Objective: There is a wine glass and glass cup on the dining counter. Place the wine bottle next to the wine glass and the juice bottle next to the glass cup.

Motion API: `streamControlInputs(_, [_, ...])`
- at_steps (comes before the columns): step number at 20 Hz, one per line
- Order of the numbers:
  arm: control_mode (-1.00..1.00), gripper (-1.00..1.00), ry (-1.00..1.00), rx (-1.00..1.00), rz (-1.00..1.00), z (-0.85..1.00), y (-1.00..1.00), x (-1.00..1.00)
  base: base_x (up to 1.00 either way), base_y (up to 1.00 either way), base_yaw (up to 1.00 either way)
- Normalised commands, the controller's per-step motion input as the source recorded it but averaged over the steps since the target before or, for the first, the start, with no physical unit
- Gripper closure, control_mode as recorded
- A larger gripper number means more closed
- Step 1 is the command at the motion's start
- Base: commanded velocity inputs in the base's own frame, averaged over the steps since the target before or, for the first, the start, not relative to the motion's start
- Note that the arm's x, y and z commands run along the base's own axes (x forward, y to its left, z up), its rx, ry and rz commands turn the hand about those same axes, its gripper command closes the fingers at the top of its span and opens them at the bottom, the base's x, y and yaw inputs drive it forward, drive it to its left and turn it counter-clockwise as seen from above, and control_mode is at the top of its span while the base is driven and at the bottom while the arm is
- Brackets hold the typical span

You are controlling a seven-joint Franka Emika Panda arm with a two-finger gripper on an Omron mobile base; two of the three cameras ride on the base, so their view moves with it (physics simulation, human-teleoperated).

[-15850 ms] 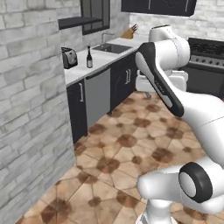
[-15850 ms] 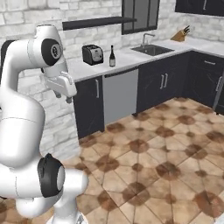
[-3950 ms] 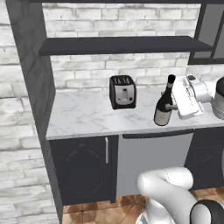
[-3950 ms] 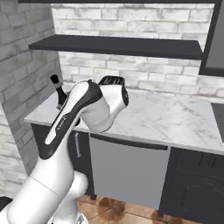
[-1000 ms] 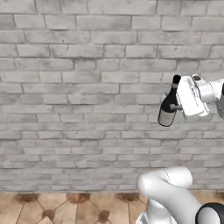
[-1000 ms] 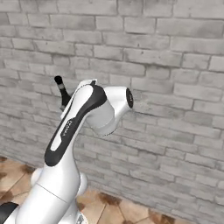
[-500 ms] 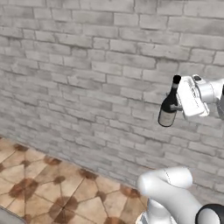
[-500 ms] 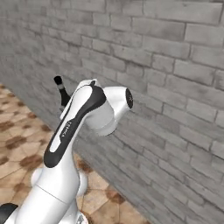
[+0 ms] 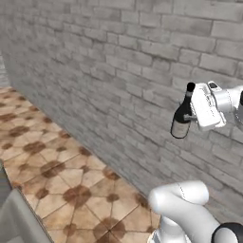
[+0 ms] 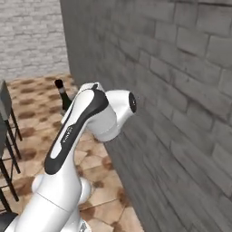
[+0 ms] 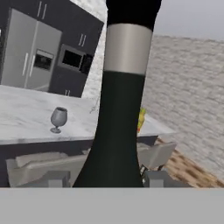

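Note:
My gripper is shut on the wine bottle, a slim dark bottle with a pale label, held upright in the air in front of a brick wall. From the right base view, its black top and neck stick out from behind my arm. In the hand view the bottle's neck rises up the middle between my fingertips. Behind it on the left, the wine glass stands on the dining counter. A yellow-orange sliver peeks from behind the neck; I cannot tell what it is. The glass cup is hidden.
A grey brick wall runs close by on the right. Tiled floor lies to the left. Dark stools stand at the left edge. Grey chair backs line the near side of the dining counter. A fridge and ovens stand beyond it.
The whole picture has swung: the base has turned, so the wall slants away and floor and stools come into view. The wine bottle stays upright in my shut gripper.

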Motion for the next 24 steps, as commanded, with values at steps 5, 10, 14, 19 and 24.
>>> streamControlInputs(5, [1.00, 1.00, 0.00, 0.00, 0.00, 0.00, 0.00, 0.00, 0.85, 0.00, 0.65])
streamControlInputs(10, [1.00, 1.00, 0.00, 0.00, 0.00, 0.00, 0.00, 0.00, 0.52, -0.06, 0.72])
streamControlInputs(14, [1.00, 1.00, 0.00, 0.00, 0.00, 0.00, 0.00, 0.00, 0.48, -0.10, 0.73])
streamControlInputs(19, [1.00, 1.00, 0.00, 0.00, 0.00, 0.00, 0.00, 0.00, 0.39, -0.08, 0.73])
streamControlInputs(24, [1.00, 1.00, 0.00, 0.00, 0.00, 0.00, 0.00, 0.00, 0.25, -0.08, 0.74])
